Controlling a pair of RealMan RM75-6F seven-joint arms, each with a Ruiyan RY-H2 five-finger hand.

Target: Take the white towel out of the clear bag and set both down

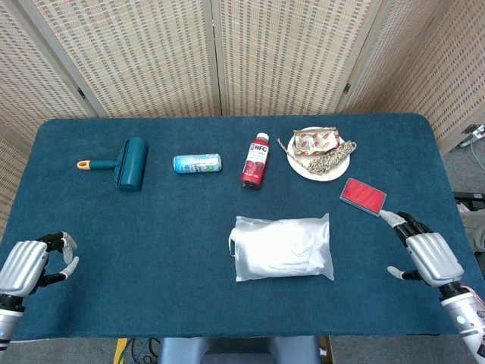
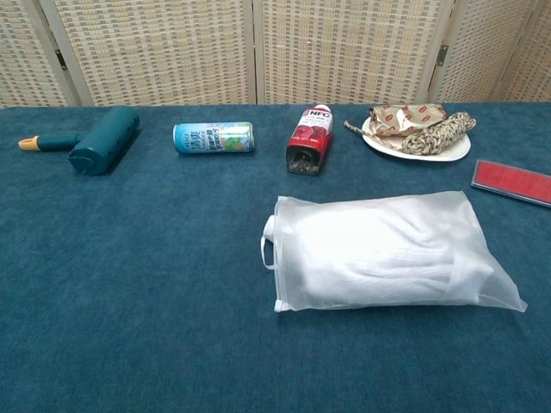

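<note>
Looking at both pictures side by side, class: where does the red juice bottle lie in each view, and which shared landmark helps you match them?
Head view: the red juice bottle lies at upper centre, between the can and the white plate.
Chest view: the bottle lies at top centre, its base end toward the camera.
Shared landmark: the can lying just left of it.

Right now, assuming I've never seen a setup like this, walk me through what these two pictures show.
This is a two-armed robot at a table covered in blue cloth. One picture looks down from its head, the other forward from its chest. Its left hand and right hand show only in the head view, at the near corners, holding nothing. In the middle lies a clear bag with a white towel inside. Behind: a lint roller, a can, a red bottle, a plate with rope, and a red card.
</note>
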